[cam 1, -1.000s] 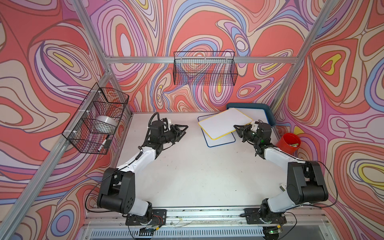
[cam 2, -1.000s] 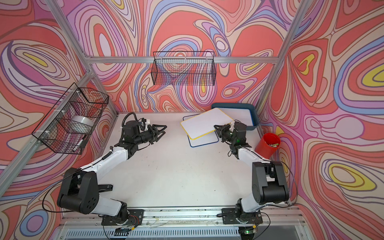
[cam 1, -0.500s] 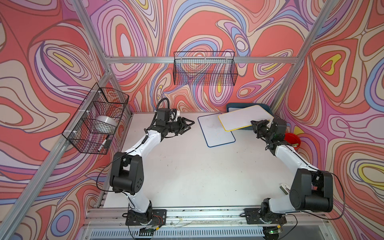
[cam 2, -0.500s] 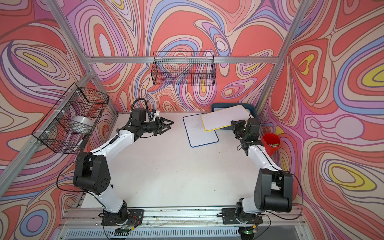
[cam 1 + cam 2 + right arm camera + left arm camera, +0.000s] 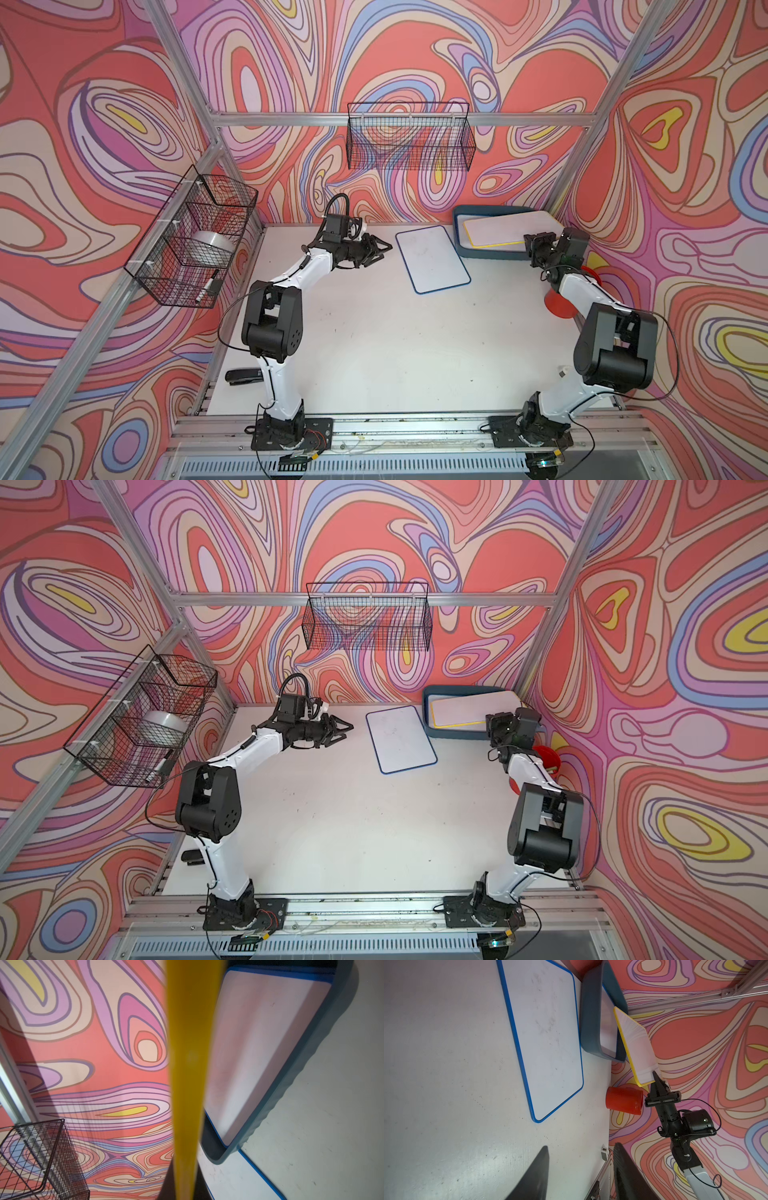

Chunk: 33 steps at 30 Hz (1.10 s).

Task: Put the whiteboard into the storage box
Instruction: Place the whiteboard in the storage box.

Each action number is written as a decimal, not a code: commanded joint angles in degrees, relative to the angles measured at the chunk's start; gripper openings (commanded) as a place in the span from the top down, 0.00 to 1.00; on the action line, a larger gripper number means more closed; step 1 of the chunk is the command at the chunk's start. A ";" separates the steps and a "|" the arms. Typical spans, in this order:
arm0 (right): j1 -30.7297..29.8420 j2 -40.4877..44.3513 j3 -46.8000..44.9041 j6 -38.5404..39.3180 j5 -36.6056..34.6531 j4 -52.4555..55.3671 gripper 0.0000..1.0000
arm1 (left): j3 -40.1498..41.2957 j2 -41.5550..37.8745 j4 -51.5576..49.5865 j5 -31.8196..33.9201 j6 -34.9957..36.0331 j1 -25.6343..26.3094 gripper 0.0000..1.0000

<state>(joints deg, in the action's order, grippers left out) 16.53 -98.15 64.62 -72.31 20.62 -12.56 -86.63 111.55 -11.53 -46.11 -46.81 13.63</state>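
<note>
Two right fingers (image 5: 657,1082) clamp yellow whiteboard (image 5: 635,1043) edge above storage box (image 5: 588,1022); left fingers (image 5: 537,1174) apart, empty.

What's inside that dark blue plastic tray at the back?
A blue-framed whiteboard lies flat inside the dark teal tray. The yellow-framed whiteboard, clamped by the right gripper, hangs tilted over it, hiding part of the tray's floor.

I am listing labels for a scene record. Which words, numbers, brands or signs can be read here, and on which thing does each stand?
None can be read.
The blue-framed whiteboard bears only faint smudges, no letters.
The yellow-framed whiteboard, the storage box and the red bucket show no print.
The marker in the wire basket is too small to tell.
</note>
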 commanded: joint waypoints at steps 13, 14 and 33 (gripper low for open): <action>-0.74 -17.18 11.02 -4.56 1.56 -11.01 1.00 | -8.24 6.37 -9.83 -0.49 10.63 -0.62 0.54; -1.09 -17.48 11.79 -3.73 1.28 -9.39 1.00 | -8.74 6.53 -10.94 -0.14 11.63 -0.71 0.54; -2.48 -18.47 23.72 8.28 5.85 14.68 0.55 | -3.95 1.36 -8.80 -2.22 9.90 -2.73 0.53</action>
<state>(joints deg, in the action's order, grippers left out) 14.44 -118.72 88.44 -67.26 24.58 -1.78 -91.29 116.25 -21.50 -47.16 -36.29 10.92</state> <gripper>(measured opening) 0.441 0.469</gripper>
